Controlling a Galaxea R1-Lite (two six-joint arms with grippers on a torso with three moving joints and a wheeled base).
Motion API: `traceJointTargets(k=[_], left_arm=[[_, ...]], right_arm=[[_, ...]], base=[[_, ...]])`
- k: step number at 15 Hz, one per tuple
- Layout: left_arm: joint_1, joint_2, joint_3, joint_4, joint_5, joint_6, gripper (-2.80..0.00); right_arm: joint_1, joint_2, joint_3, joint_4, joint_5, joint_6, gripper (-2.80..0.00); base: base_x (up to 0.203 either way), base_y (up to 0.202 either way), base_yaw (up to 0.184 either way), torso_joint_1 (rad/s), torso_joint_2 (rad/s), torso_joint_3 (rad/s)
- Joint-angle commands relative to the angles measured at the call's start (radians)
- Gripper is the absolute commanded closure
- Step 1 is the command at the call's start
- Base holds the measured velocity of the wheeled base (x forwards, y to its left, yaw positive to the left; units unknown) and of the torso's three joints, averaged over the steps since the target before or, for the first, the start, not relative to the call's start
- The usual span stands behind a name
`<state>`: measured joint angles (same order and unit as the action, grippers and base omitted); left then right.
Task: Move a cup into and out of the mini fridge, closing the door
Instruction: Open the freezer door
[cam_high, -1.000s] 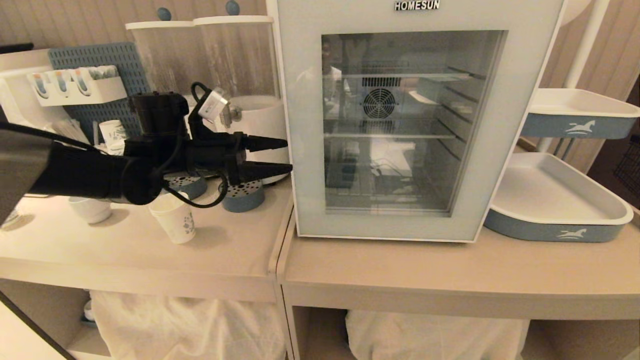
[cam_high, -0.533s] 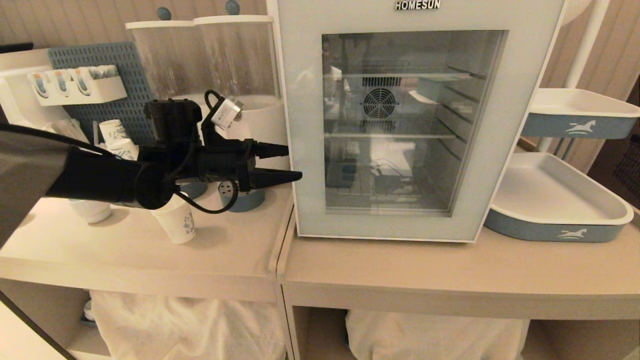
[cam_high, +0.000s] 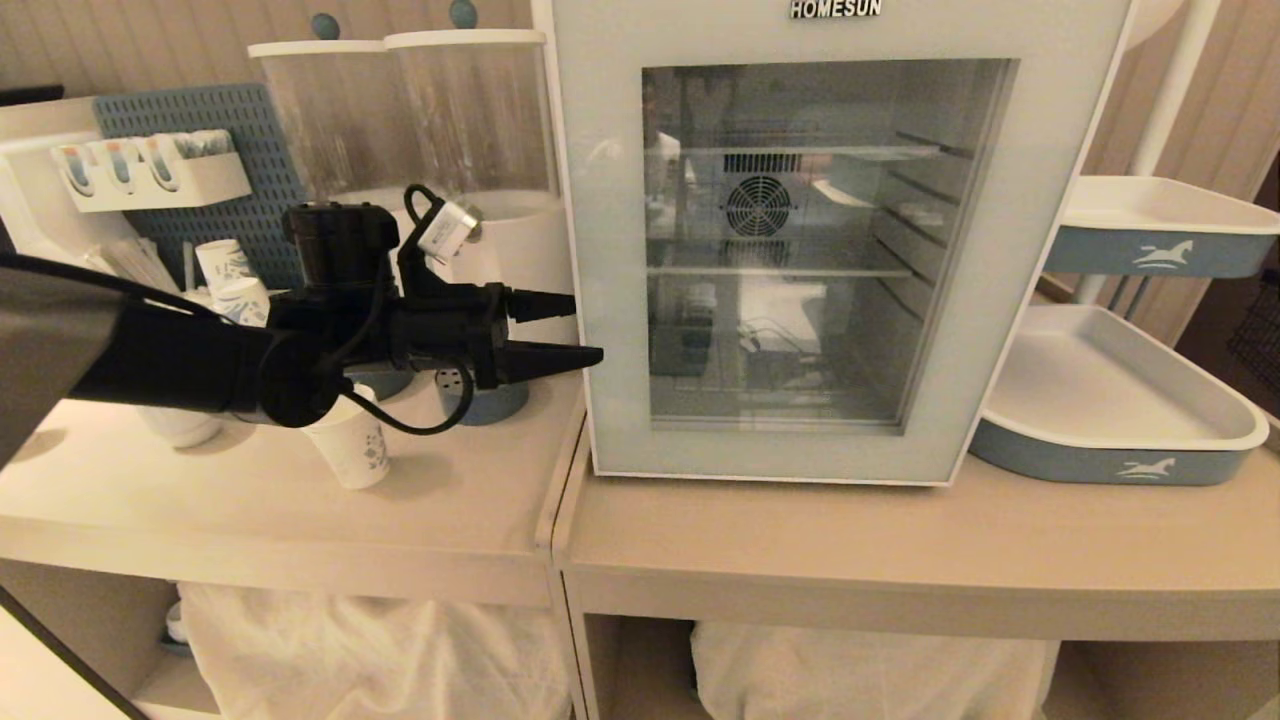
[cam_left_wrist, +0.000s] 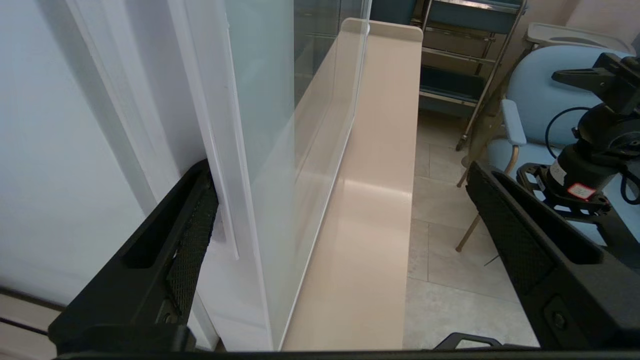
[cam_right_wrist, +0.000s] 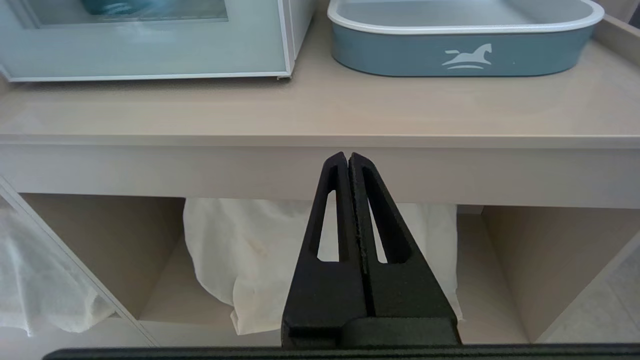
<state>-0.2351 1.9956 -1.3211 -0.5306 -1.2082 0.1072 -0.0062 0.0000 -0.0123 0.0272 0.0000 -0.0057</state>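
The white mini fridge (cam_left_wrist: 65, 150) stands on the right-hand table, and its glass-paned door (cam_high: 940, 300) looks closed. My left gripper (cam_high: 587, 327) reaches in level from the left, open, straddling the door's left edge. In the left wrist view one finger (cam_left_wrist: 190, 235) lies against the fridge's side behind the door edge (cam_left_wrist: 235, 150), and the other finger (cam_left_wrist: 525, 235) hangs out in front of the glass. The cup (cam_high: 352, 450), white paper with a small blue mark, stands on the left table under my left arm. My right gripper (cam_right_wrist: 348, 157) is shut and empty below the table's front edge.
Two white-and-blue trays (cam_high: 1110, 400) sit right of the fridge. Behind my left arm are clear canisters (cam_high: 400, 110), a blue pegboard (cam_high: 190, 110), printed paper cups (cam_high: 225, 265), a mug (cam_high: 180, 425) and a blue perforated holder (cam_high: 490, 395). White cloth (cam_right_wrist: 250, 250) fills the shelves below.
My left arm has shifted right and slightly down, bringing the open fingers to the door's left edge. The door and the cup have not moved.
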Motion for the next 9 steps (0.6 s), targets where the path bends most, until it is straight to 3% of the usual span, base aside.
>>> traceJointTargets(k=[1,9], left_arm=[[0.001,-0.019,0.008,0.001,-0.016,-0.001,-2.8],[0.0,-0.124,0.094,0.009,-0.056,-0.039,-2.8]], right_arm=[[0.0,0.0,-0.001,0.003,0.0,0.0,0.0],[0.0,0.0,-0.001,0.007,0.0,0.0,0.0]], base=[[0.0,0.0,0.0,0.0,0.0,0.0],[0.0,0.0,0.0,0.0,0.0,0.0]])
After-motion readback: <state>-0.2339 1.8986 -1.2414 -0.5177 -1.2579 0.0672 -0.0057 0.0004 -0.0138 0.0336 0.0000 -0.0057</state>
